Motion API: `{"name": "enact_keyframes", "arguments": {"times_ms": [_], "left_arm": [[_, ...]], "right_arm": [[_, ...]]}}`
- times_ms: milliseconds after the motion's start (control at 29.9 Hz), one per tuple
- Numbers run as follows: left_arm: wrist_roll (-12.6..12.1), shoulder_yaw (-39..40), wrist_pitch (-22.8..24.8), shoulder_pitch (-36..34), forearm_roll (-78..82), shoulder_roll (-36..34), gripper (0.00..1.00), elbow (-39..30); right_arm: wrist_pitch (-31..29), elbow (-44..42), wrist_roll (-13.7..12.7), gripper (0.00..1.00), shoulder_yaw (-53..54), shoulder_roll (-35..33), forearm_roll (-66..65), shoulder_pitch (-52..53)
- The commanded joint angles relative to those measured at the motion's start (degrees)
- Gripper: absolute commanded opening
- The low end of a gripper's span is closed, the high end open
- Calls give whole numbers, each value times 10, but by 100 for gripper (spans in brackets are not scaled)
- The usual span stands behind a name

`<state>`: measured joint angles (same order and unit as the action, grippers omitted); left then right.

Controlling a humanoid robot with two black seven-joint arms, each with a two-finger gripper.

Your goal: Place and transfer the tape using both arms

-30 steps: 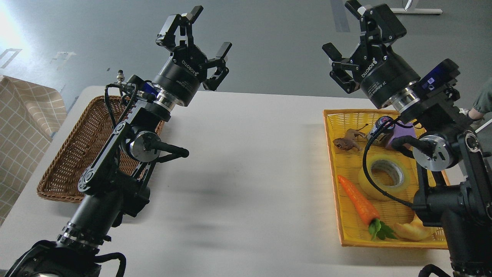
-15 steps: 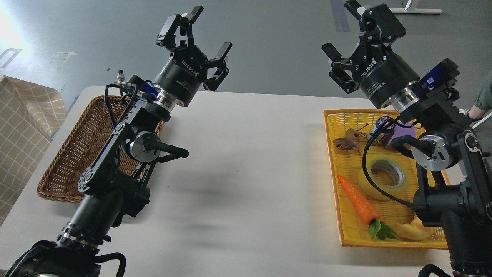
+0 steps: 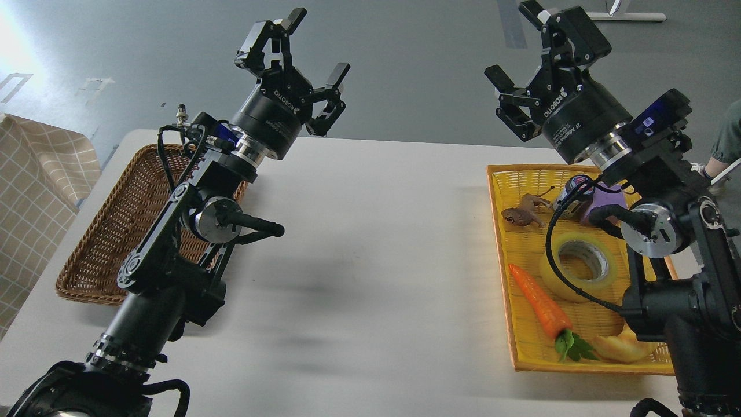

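The tape [image 3: 579, 266], a yellow translucent roll with a grey-white core, lies flat in the yellow basket [image 3: 502, 260] on the right side of the table, partly crossed by my right arm's cable. My left gripper [image 3: 315, 46] is raised high above the table's far left, open and empty. My right gripper [image 3: 518, 43] is raised high above the far end of the yellow basket, open and empty. Both are well clear of the tape.
In the yellow basket lie an orange carrot [image 3: 539, 303], a brown toy frog [image 3: 521, 215], a purple block [image 3: 606, 200], a small can [image 3: 570, 191] and a tan croissant [image 3: 619, 347]. A brown wicker basket [image 3: 104, 243] stands at the table's left. A checked cloth [image 3: 35, 174] is far left.
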<state>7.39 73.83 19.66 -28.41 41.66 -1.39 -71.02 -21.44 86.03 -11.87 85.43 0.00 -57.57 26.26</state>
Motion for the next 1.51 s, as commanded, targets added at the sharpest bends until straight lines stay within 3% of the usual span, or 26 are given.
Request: {"name": "enact_keyframes", "arguments": {"times_ms": [0,1472], "left_arm": [[0,0,-1,0,0,1,98,0],[0,-1,-1,3,-2,2,98,0]], "right_arm": [[0,-1,0,100,0,0,0,0],[-2,0,-1,100,-3,0,2,0]]}}
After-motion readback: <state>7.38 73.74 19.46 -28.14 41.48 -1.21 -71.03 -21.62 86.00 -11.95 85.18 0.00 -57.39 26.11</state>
